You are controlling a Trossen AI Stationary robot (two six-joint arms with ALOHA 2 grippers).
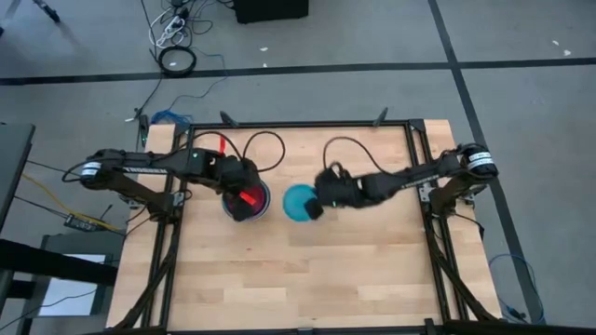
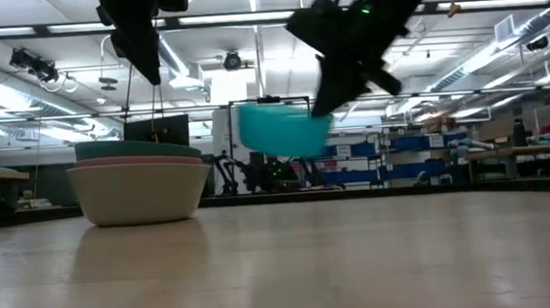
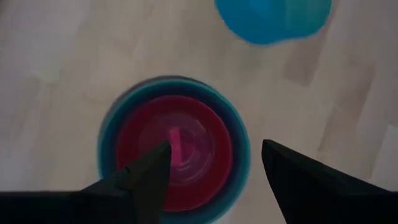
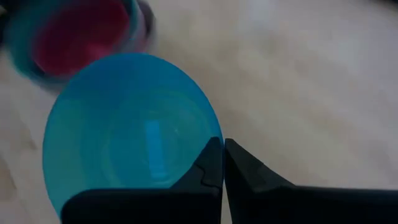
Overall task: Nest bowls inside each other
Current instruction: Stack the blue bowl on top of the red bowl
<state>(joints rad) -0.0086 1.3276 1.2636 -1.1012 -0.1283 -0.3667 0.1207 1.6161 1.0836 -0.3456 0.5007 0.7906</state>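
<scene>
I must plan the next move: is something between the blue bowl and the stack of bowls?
Partly: the open left gripper hangs directly above the stack. The blue bowl, pinched by the right gripper, has bare table between.

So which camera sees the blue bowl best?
The right wrist view: the blue bowl fills much of its left half, rim pinched in the shut right gripper. The low view shows its side, lifted off the table. The high view shows it small; the left wrist view catches only an edge.
</scene>
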